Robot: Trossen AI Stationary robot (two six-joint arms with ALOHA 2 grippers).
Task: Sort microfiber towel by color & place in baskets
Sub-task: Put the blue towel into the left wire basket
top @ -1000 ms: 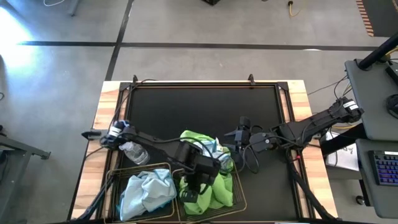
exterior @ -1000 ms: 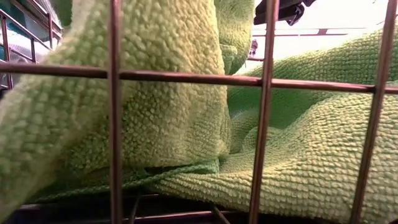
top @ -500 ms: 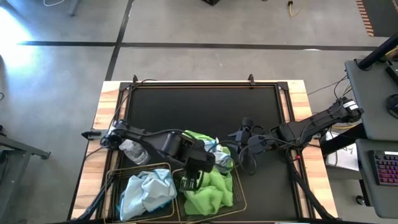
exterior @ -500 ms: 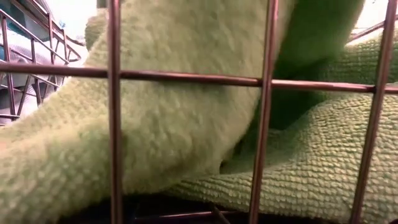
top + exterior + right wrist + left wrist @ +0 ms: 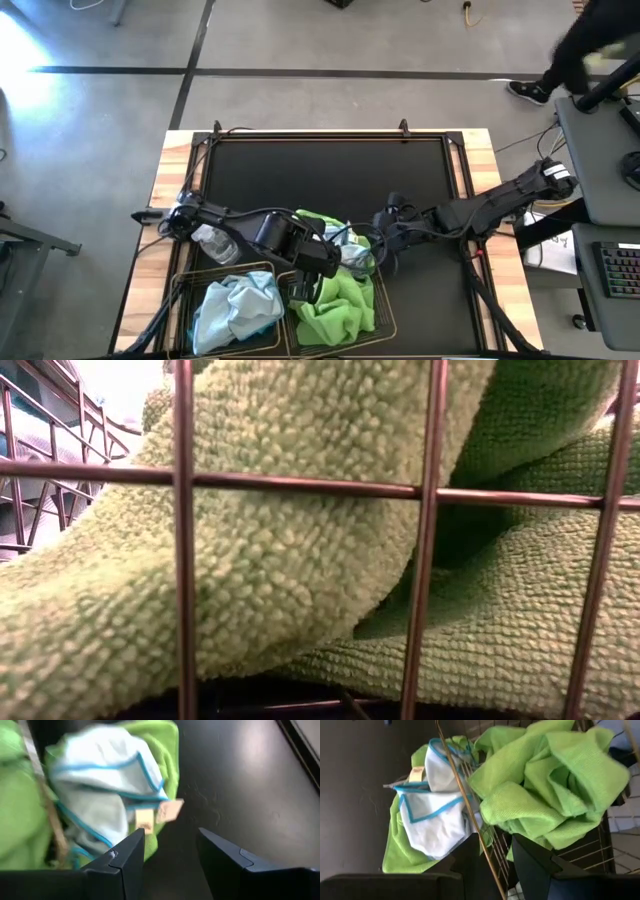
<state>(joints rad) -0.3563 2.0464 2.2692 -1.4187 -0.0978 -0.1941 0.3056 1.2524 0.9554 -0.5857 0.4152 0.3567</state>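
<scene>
Towels here are soft and light, so a pinch on a raised fold is best. Green towels (image 5: 336,305) fill the right basket (image 5: 384,318), blue towel (image 5: 235,308) lies in the left basket (image 5: 185,290). A mixed pile (image 5: 345,245) (pale blue on green) rests at the right basket's 12 o'clock rim. Left gripper (image 5: 308,290) hovers over the green heap, fingers apart, holding nothing. Right gripper (image 5: 385,240), at the pile's 3 o'clock, is open and empty. A spray bottle (image 5: 213,243) and the wire rim may obstruct.
</scene>
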